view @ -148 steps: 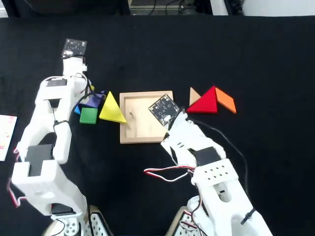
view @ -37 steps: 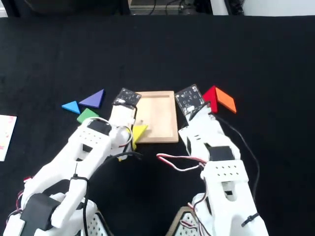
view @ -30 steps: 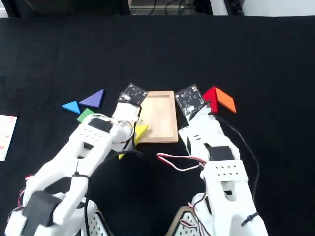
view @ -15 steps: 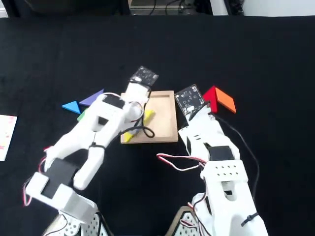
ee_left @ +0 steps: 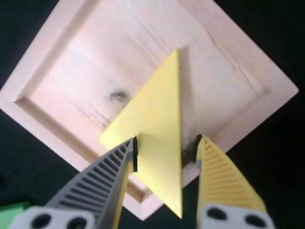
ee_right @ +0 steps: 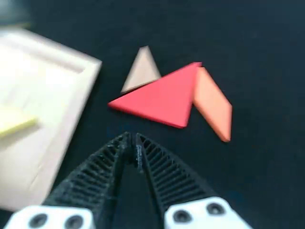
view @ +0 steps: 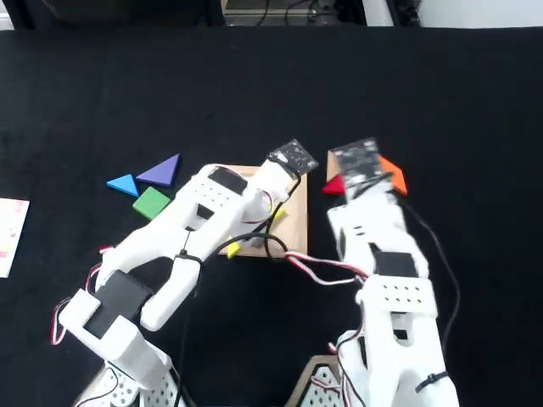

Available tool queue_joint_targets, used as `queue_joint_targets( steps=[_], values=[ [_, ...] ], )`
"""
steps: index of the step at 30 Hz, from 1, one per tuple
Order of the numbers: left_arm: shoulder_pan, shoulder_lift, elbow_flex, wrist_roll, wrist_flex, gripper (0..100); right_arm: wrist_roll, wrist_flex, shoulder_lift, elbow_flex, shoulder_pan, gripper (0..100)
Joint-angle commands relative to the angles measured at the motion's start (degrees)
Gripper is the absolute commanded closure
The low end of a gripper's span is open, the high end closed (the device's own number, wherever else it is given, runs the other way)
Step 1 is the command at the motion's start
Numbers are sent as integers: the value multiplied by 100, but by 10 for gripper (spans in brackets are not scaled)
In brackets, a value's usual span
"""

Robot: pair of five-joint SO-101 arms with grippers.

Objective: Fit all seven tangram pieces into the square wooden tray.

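Now L claw (ee_left: 166, 143) part open around flat yellow triangle (ee_left: 157, 114) on grainy wood tray (ee_left: 81, 62); R claw (ee_right: 132, 139) closed, empty.

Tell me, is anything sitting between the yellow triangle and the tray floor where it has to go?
Nothing visible does. The left tool is part open around the yellow triangle on the wooden tray, and the tray floor that shows is bare wood. One corner of the triangle overhangs the tray's rim by the tool.

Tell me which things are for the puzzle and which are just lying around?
For the puzzle: wooden tray, yellow triangle at the left pincer, red triangle, orange slanted piece, tan triangle, blue triangle, purple triangle, green square.

Just lying about: pale card, off to one side.
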Motion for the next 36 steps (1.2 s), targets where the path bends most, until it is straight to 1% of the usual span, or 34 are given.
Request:
queue_joint_targets(
  steps=[1,6,9,11,13,15,16,19,20,21,23,25,31,36],
  values=[
    [-163,-79,-796,-97,457,784,-703,-352,-154,-84,651,987],
    [-242,-79,-1938,53,1248,787,-1310,-527,-154,-101,1116,987],
    [-347,-79,-2519,308,1741,787,-1371,-492,-154,-189,1266,987],
    [-505,-18,-2624,316,2022,788,-1371,-484,-154,-198,1292,987],
    [-743,0,-2413,325,2154,788,-1380,-484,-154,-198,1275,987],
    [-998,9,-1938,325,1855,795,-1380,-492,-154,-189,1275,987],
    [-1130,-9,-1710,325,1609,816,-1380,-501,-154,-180,1257,987],
    [-1270,-53,-1235,325,1064,925,-1380,-510,-136,-171,1248,987],
    [-1262,-53,-1130,325,1037,966,-1380,-510,-127,-171,1248,987],
    [-1191,-9,-1051,308,1037,977,-1380,-510,-127,-171,1248,987],
    [-1121,9,-884,299,1020,954,-1389,-510,-127,-171,1248,987],
    [-1068,9,-708,299,1002,973,-1398,-519,-127,-171,1248,987],
    [-787,9,-514,325,949,970,-1398,-519,-119,-171,1248,987],
    [-558,18,-145,334,193,970,-1380,-519,-119,-171,1248,987]
  ],
)
